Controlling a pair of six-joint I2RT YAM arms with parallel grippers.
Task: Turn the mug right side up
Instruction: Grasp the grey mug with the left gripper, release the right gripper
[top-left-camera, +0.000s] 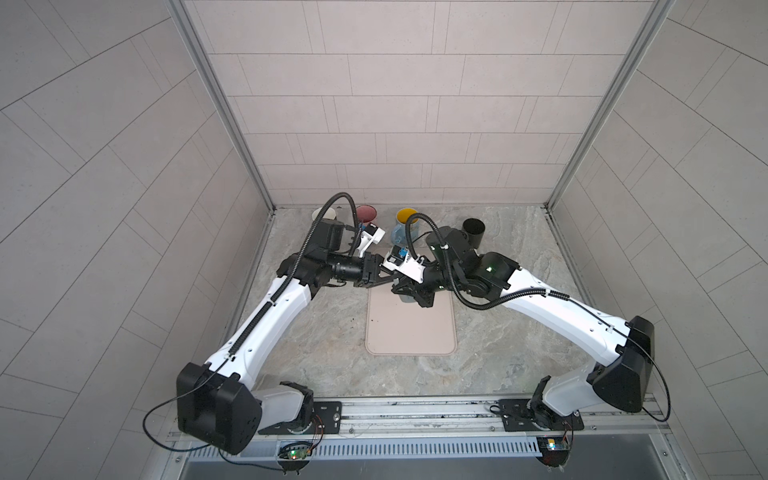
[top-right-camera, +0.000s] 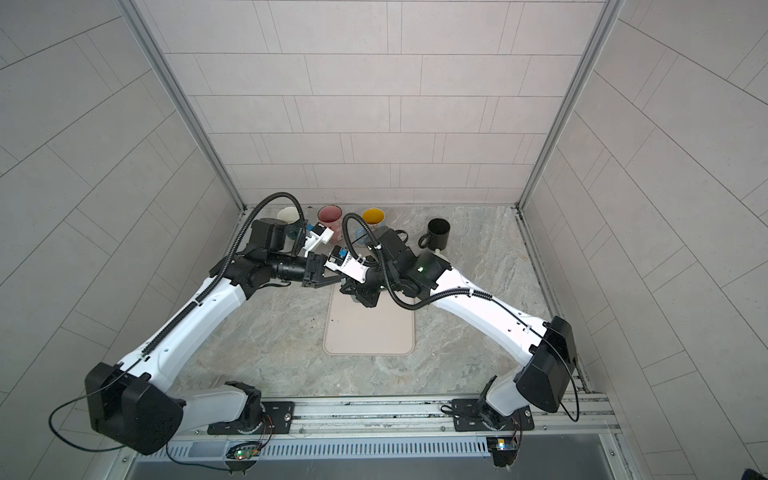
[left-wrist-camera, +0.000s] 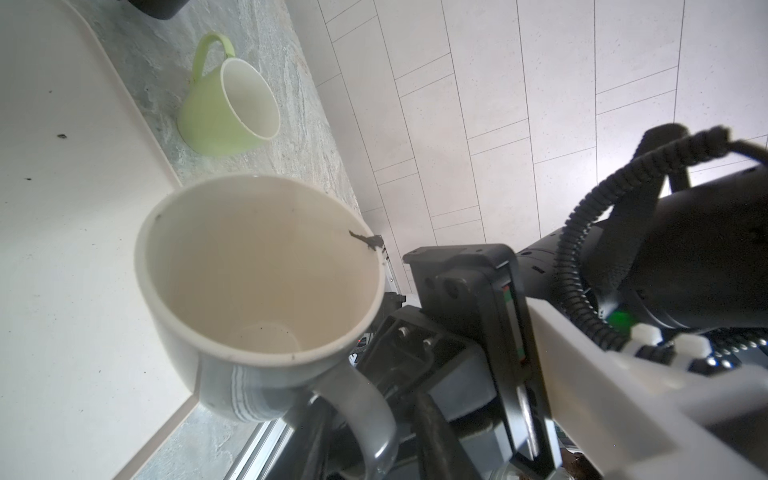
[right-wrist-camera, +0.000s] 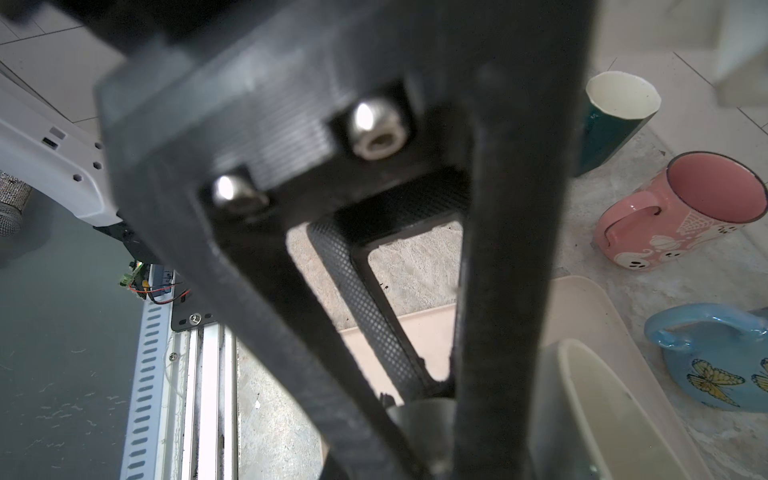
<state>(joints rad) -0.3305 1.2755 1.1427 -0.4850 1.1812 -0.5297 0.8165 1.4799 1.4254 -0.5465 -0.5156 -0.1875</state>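
The mug (left-wrist-camera: 257, 291), grey-striped outside and cream inside, hangs tipped above the beige mat (top-left-camera: 411, 328), its mouth facing the left wrist camera. Only a sliver of this mug (top-left-camera: 404, 297) shows in a top view, under the arms. My right gripper (top-left-camera: 409, 291) is shut on the mug by the base of its handle (left-wrist-camera: 365, 415). My left gripper (top-left-camera: 388, 282) meets it from the left, open, one finger on each side of that handle. In the right wrist view the left gripper's black body (right-wrist-camera: 291, 145) fills most of the picture, with the mug's rim (right-wrist-camera: 590, 415) beside it.
Upright mugs line the back wall: teal-and-white (right-wrist-camera: 611, 120), pink (right-wrist-camera: 685, 208), blue butterfly (right-wrist-camera: 715, 361) and black (top-left-camera: 473, 232). A light green mug (left-wrist-camera: 224, 112) stands just past the mat. Tiled walls close in three sides; a metal rail (top-left-camera: 415, 411) runs along the front.
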